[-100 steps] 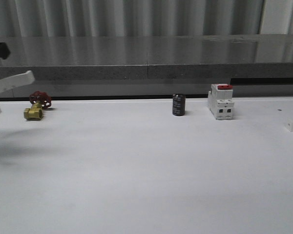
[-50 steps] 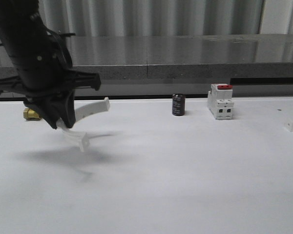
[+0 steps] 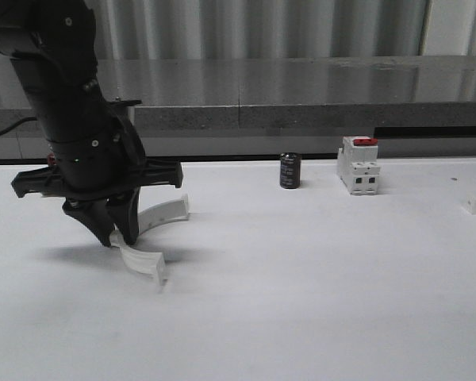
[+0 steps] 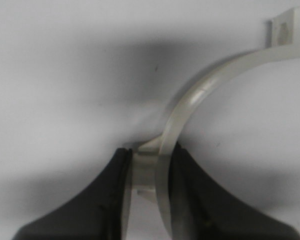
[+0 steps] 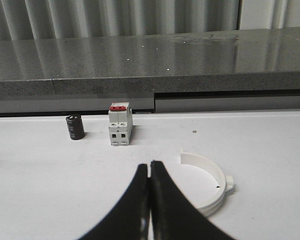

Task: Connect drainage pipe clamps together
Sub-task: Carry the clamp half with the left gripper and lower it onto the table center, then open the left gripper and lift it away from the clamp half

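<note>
A: Item one? White plastic half-ring clamp (image 3: 147,238), clamped in left gripper (image 4: 149,172), low over white table (image 3: 317,270).

B: Second half-ring (image 5: 207,182): lying before right gripper (image 5: 149,172), fingers together. Next: fetch, align tabs.

The left gripper (image 3: 115,234) and its arm are black, and the clamp half (image 3: 147,238) it holds is plain white, as is the other clamp half (image 5: 207,182) seen from the right wrist and the table (image 3: 317,286). The small cylinder (image 3: 290,171) is black with faint pale print. The switch block (image 3: 359,165) is white with a red top, beneath a speckled grey counter (image 3: 301,91).
</note>
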You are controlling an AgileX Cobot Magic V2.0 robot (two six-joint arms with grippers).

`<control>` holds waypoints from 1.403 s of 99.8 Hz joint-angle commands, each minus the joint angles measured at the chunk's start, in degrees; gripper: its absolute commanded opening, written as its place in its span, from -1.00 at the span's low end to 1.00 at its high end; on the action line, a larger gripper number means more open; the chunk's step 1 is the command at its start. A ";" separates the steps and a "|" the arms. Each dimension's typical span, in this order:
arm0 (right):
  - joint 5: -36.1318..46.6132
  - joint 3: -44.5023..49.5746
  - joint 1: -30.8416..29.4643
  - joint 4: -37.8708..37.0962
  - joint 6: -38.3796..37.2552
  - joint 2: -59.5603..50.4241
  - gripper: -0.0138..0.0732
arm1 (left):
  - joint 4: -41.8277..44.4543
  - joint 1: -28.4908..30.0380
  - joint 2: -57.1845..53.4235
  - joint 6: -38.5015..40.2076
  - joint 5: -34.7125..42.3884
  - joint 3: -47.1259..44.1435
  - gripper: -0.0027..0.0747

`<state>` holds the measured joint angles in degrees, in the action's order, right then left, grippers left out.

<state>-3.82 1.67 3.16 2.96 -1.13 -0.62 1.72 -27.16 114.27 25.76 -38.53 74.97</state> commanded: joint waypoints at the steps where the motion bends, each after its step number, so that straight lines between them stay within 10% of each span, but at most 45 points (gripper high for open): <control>1: 4.47 -1.15 0.09 -0.06 0.18 -1.05 -0.84 | 0.08 -0.60 -2.15 0.95 1.08 1.52 -0.80; 37: 4.47 -1.15 0.09 -0.06 0.18 -1.05 -0.84 | 0.20 -0.60 -2.19 0.58 0.46 1.61 0.50; 81: 4.47 -1.15 0.09 -0.06 0.18 -1.05 -0.84 | 9.23 2.39 -18.81 0.49 -1.43 -0.55 0.48; 140: 4.47 -1.15 0.09 -0.06 0.18 -1.05 -0.84 | 9.15 16.97 -64.11 -7.29 3.40 -29.93 0.48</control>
<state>-3.82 1.67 3.16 2.96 -1.13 -0.62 10.70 -10.48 56.29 19.23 -38.40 46.71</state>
